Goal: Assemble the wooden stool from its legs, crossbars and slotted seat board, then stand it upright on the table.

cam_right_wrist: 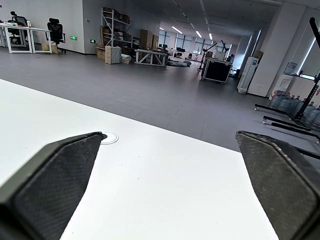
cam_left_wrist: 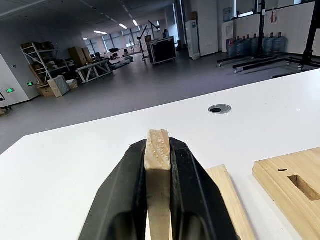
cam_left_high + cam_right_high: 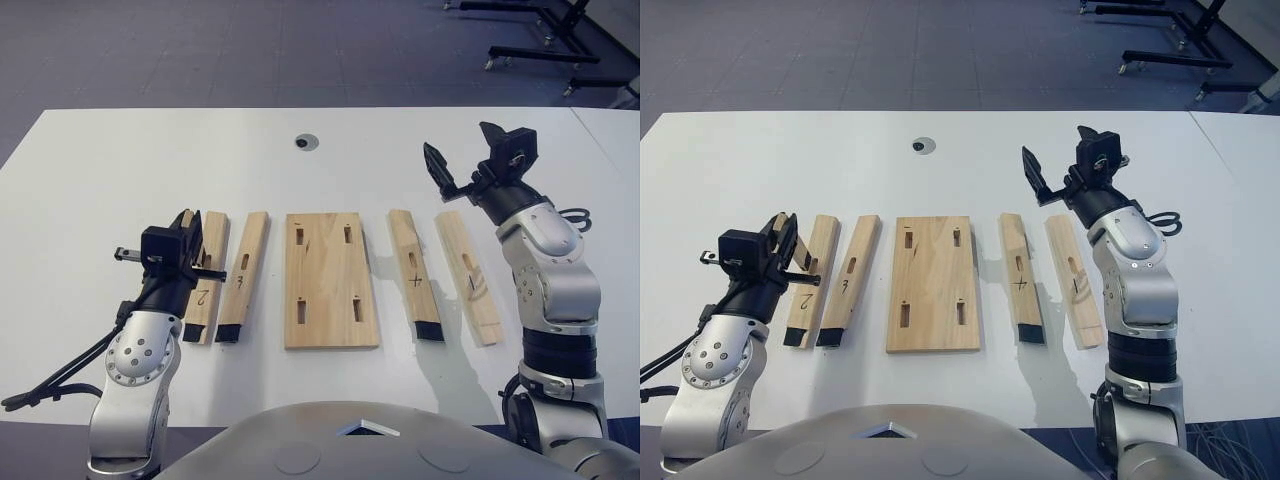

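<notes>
Four wooden legs and the slotted seat board [image 3: 330,280] lie flat in a row on the white table [image 3: 120,170]. Legs marked 2 [image 3: 203,285] and 3 [image 3: 243,275] lie left of the board. Legs marked + [image 3: 413,272] and 1 [image 3: 468,275] lie to its right. My left gripper [image 3: 186,232] hangs well above the far end of leg 2, shut on a thin pale wooden piece [image 2: 158,155] held on edge. My right gripper [image 3: 467,152] hangs open above the table beyond leg 1, its wide-spread fingers [image 1: 50,185] holding nothing.
A round cable hole [image 3: 306,142] sits in the table's far middle. Bare white tabletop stretches behind the parts and to the far left. Wheeled black frames [image 3: 540,50] stand on the grey floor beyond the table's far right.
</notes>
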Robot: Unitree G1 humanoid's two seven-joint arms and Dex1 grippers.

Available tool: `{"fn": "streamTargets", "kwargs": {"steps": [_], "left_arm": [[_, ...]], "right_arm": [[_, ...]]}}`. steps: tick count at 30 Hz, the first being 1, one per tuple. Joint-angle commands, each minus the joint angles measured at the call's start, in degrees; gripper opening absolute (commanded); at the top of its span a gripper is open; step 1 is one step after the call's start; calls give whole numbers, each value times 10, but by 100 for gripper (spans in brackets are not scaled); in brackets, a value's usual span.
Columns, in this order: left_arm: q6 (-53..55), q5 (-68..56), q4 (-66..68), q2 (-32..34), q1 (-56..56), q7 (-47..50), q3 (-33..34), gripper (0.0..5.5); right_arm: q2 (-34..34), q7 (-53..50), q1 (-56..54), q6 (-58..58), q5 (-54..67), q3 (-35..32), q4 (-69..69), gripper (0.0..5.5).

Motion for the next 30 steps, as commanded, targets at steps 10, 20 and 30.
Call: {"fn": "streamTargets", "kwargs": {"steps": [10,20,30], "left_arm": [[-18,12,33,-15,-15,-3,-4,37],[-14,2,41,-33,-16,-9,-7,37],[0,1,34,-28,-13,-20,5,37]], "right_arm": [[13,8,-7,-2,18,-2,-9,490],[18,7,0,-7,16,-6,-14,490],[15,3,16,-8,12,-18,-20,490]]}}
